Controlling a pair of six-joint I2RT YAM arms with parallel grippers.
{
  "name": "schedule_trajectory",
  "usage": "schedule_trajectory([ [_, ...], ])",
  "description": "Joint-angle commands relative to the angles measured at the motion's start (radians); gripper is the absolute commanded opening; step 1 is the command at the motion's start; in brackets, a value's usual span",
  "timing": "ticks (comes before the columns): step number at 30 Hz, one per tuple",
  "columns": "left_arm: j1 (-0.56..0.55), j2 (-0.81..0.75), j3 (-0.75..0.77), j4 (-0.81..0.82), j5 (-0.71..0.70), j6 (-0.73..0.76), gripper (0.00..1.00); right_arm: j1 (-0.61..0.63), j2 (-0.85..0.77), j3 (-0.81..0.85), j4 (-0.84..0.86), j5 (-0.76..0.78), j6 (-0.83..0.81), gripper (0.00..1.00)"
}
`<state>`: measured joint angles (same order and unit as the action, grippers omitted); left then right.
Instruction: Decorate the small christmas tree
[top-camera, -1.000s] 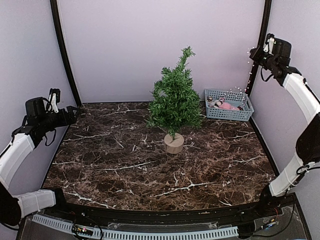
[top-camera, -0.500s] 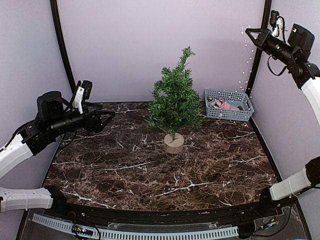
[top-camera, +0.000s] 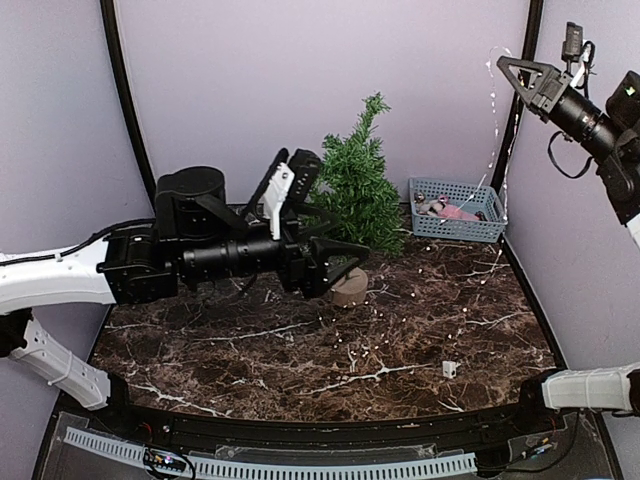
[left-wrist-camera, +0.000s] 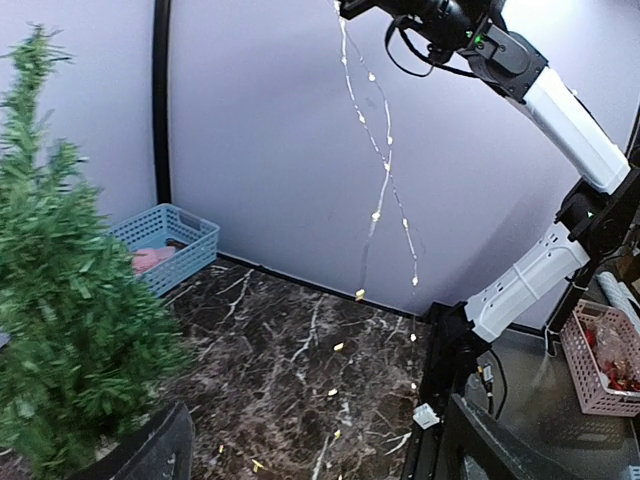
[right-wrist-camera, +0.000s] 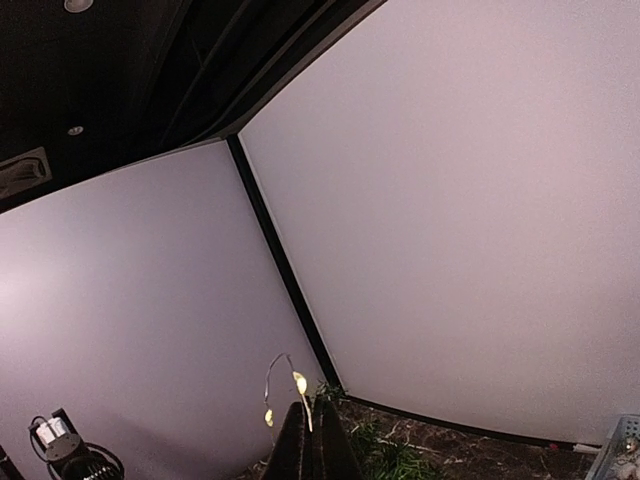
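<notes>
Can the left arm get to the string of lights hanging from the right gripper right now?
Probably yes. The left gripper is open and the lights hang in open air ahead of it from the right gripper, with the tree off to the side.

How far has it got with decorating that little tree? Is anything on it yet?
Barely begun. Nothing hangs on the small christmas tree yet. In hand: the right gripper, raised high, is shut on a string of lights whose strand dangles down to the table near the blue basket. The left gripper is open beside the tree. Left: draping the lights over the branches.
</notes>
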<state>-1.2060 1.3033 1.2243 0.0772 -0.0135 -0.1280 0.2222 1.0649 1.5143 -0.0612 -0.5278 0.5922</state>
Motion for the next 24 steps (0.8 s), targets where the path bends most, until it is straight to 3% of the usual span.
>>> schedule_trajectory([
  [1, -0.066, 0.122, 0.065, 0.142, 0.008, -0.028, 0.89, 0.019, -0.055, -0.071, 0.156, -0.041, 0.105, 0.00],
  [6, -0.109, 0.256, 0.110, 0.175, 0.010, -0.046, 0.89, 0.026, -0.098, -0.111, 0.184, -0.041, 0.133, 0.00],
  [11, -0.116, 0.300, 0.116, 0.221, 0.010, -0.082, 0.81, 0.028, -0.115, -0.151, 0.199, -0.027, 0.137, 0.00],
  [17, -0.116, 0.370, 0.175, 0.202, -0.006, -0.071, 0.80, 0.035, -0.121, -0.193, 0.202, -0.002, 0.133, 0.00],
  [21, -0.116, 0.423, 0.256, 0.151, -0.083, -0.054, 0.82, 0.044, -0.131, -0.214, 0.205, 0.002, 0.136, 0.00],
  [24, -0.116, 0.450, 0.334, 0.099, -0.147, -0.048, 0.90, 0.050, -0.135, -0.222, 0.205, -0.005, 0.140, 0.00],
])
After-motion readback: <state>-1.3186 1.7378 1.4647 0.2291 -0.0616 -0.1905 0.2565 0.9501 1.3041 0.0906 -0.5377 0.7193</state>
